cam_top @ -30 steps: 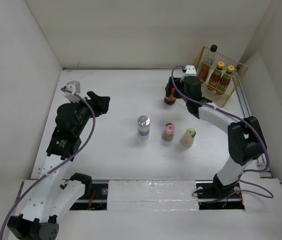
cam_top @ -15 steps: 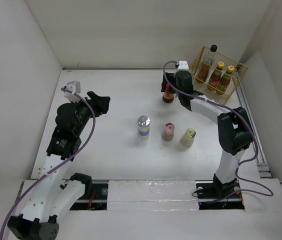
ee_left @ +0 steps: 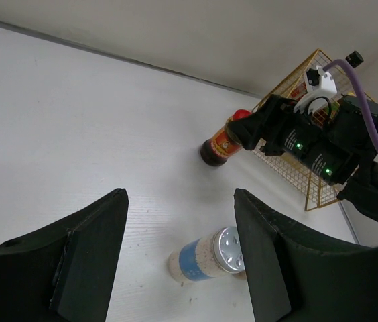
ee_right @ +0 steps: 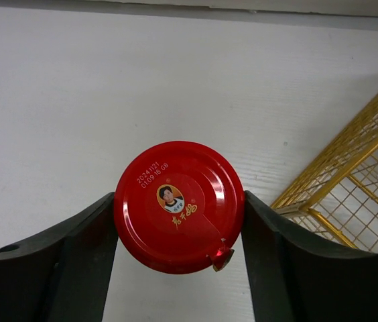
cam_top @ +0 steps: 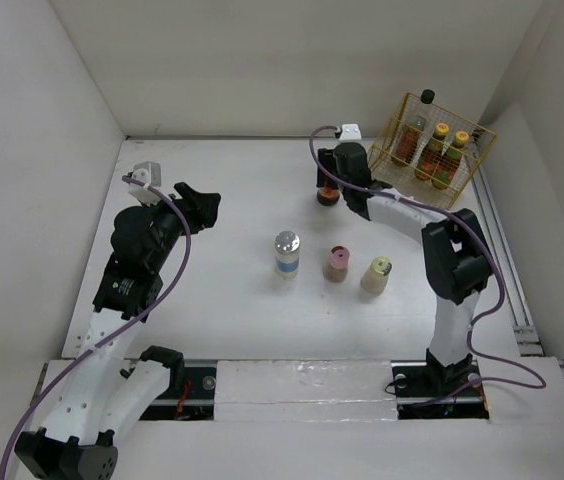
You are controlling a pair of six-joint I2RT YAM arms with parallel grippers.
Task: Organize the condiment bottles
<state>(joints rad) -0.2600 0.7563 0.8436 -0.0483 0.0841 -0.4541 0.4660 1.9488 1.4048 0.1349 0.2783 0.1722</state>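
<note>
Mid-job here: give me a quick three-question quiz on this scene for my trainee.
1. True or false: the left gripper holds a bottle.
2. Which cap sits between the fingers of the right gripper? A silver, B red, C pink.
3. Fill in: the small bottle standing between the silver-capped bottle and the cream-capped bottle has a ___ cap.
Key: 1 false, its jaws stand open and empty. 2 B, on the red-capped dark bottle. 3 pink.
</note>
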